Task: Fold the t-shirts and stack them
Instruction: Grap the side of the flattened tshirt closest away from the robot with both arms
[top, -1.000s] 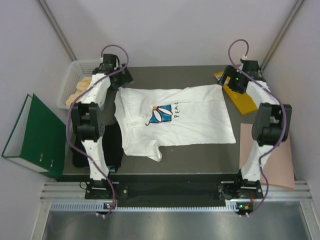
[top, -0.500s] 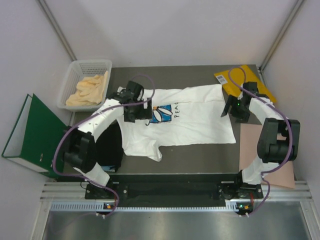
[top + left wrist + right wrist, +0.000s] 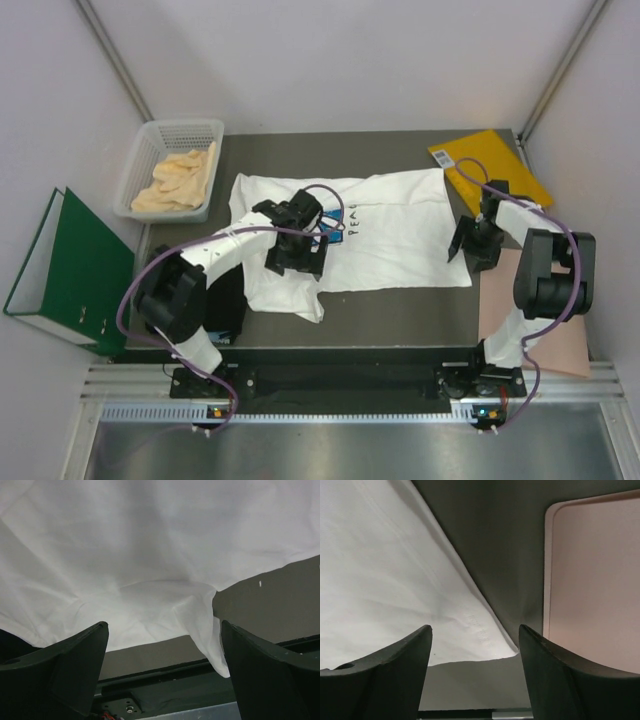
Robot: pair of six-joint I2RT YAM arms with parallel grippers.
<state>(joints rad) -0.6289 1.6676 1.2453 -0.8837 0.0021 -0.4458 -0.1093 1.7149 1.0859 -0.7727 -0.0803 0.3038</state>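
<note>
Your white t-shirt [image 3: 400, 230] lies spread flat across the dark table [image 3: 400, 300], collar end toward the left, hem toward the right, and its blue daisy print partly hidden under the left arm. The black t-shirt [image 3: 228, 298] sits in a heap at the table's near left edge, just beside the white one and mostly covered by the left arm.

Your left gripper [image 3: 300, 245] hangs over the chest of the white shirt with its jaws spread wide and nothing in them. From the left wrist camera you see bare white cloth [image 3: 150, 555] between the fingers [image 3: 75, 655], with a sleeve fold drooping toward the table's near edge.

Your right gripper [image 3: 468, 245] sits at the shirt's right hem. Its jaws stand apart and grip nothing. In the right wrist view the near hem corner [image 3: 485, 635] lies below the gap between them, with the pink sheet [image 3: 590, 580] just off to the side.

A white basket [image 3: 175, 125] holding yellow cloth [image 3: 180, 175] stands at the far left, a green binder [image 3: 70, 265] lies off the table's left side, and an orange envelope [image 3: 500, 160] rests at the far right corner.
</note>
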